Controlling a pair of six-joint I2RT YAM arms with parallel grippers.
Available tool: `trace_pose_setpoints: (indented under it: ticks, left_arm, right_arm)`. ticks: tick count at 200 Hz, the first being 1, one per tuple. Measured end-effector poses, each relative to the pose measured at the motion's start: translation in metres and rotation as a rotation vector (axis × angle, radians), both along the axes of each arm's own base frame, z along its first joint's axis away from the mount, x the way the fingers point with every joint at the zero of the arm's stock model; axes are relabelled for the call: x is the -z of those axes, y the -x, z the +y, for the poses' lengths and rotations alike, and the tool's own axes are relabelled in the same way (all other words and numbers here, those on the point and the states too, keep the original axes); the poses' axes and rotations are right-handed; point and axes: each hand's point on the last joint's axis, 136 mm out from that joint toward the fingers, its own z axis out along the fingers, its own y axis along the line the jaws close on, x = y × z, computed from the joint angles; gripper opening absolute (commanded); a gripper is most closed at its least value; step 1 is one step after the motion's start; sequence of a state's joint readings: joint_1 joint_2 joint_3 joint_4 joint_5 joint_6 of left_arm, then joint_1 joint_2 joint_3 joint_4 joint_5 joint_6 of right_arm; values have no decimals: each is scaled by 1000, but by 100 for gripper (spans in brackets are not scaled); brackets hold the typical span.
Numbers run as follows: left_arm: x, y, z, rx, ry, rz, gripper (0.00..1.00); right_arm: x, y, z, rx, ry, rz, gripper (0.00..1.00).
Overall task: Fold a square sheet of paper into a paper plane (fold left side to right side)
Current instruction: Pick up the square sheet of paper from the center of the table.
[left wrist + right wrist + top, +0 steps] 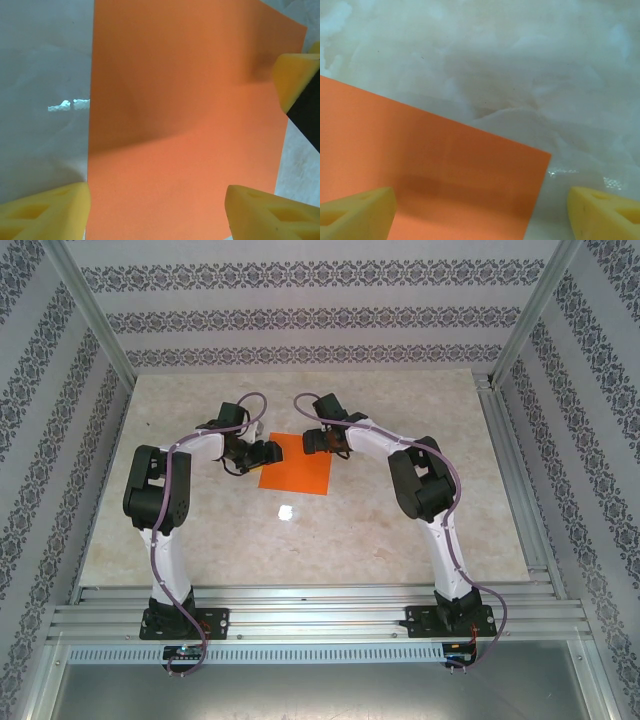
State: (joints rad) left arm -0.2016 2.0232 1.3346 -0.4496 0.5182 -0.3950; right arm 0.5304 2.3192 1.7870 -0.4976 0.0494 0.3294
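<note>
Both claws are sitting at the orange paper in the top view. The left claw (262,453) is hovering at the left edge of the square sheet of paper (298,466), and the right claw (318,441) is hanging over its far right corner. The sheet is lying on the pale table (420,530), midway between the two arms. A small white shiny spot (286,512) is glinting on the table just near of it.

In the left wrist view the left claw (157,205) is standing wide. Its yellow fingers (47,212) are spreading across the sheet (185,130), one at each side edge; whether they are touching the paper I cannot tell. A soft shadow is running across the middle of the sheet. One yellow finger (295,75) of the right claw is resting at the sheet's far right corner.

In the right wrist view the right claw (480,215) is also gaping wide and gripping nothing. One fingertip (357,212) is sitting over the sheet (430,165), and the other is hanging over bare table (520,60) beyond the sheet's corner.
</note>
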Motion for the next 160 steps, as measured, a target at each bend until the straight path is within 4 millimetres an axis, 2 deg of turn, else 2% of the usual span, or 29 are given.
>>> trace_pose_setpoints:
  ticks: [120, 160]
  left_arm:
    - [1, 1, -4, 8, -4, -6, 69]
    - [1, 1, -5, 7, -4, -7, 69]
  right_arm:
    - [0, 9, 15, -8, -17, -14, 86]
    - [-1, 17, 25, -21, -38, -5, 77]
